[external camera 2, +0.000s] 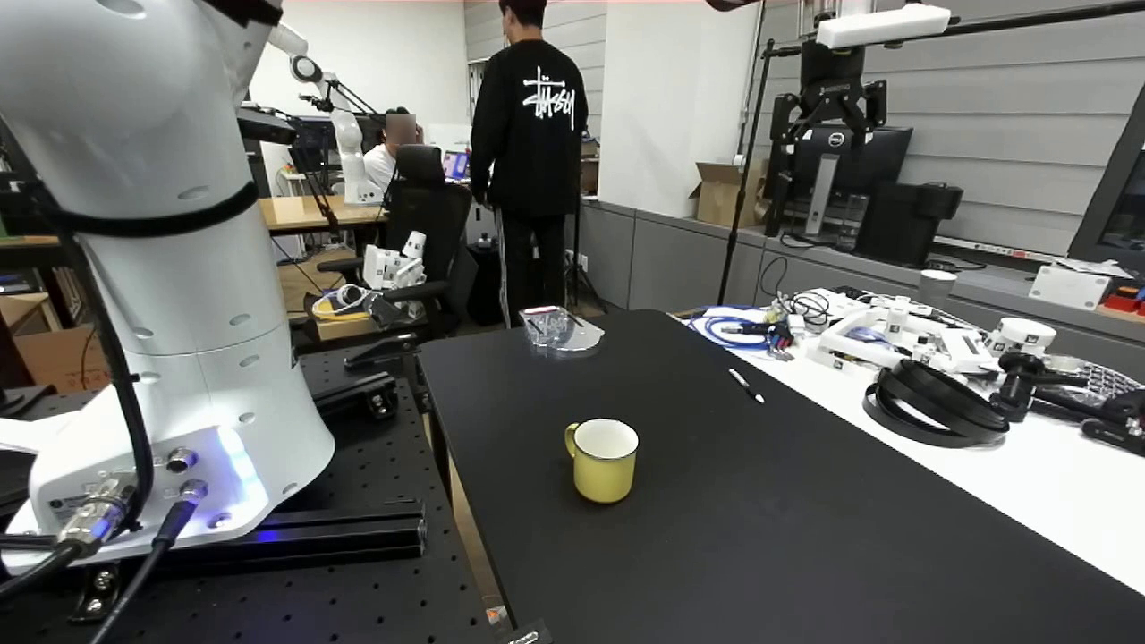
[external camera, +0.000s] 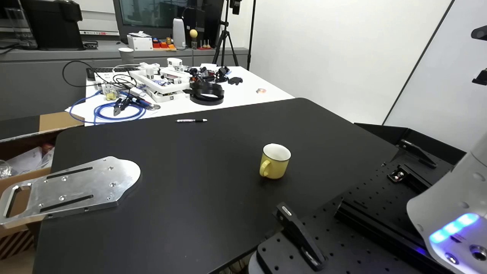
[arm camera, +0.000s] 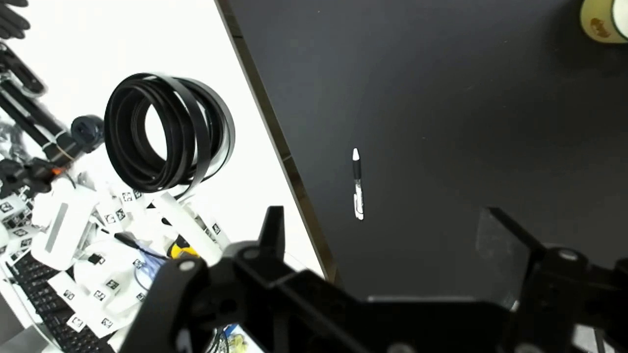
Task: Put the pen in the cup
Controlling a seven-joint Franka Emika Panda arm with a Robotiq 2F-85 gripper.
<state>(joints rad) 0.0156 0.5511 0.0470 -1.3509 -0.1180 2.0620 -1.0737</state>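
Showing cut off, wrist view: round yellow cup (arm camera: 601, 20). Slim black-and-white pen (arm camera: 358, 184) whole; coiled black strap (arm camera: 180, 135) near. Black jaws apart.

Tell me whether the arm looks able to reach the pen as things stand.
Probably yes: the gripper stands open, and the pen lies on the black table, nothing covering it.

In an exterior view, at twelve o'clock, the back of a black sweatshirt (external camera 2: 534, 130) reads "Stüssy" in white scrawl. At two o'clock there, the monitor (external camera 2: 877, 165) bears a "DELL" badge (external camera 2: 836, 139). In the wrist view, square black-and-white code markers (arm camera: 112, 284) sit on white parts (arm camera: 86, 308) at eight o'clock; the brown print (arm camera: 599, 28) on the cup (arm camera: 596, 12), at two o'clock, is too small to read.
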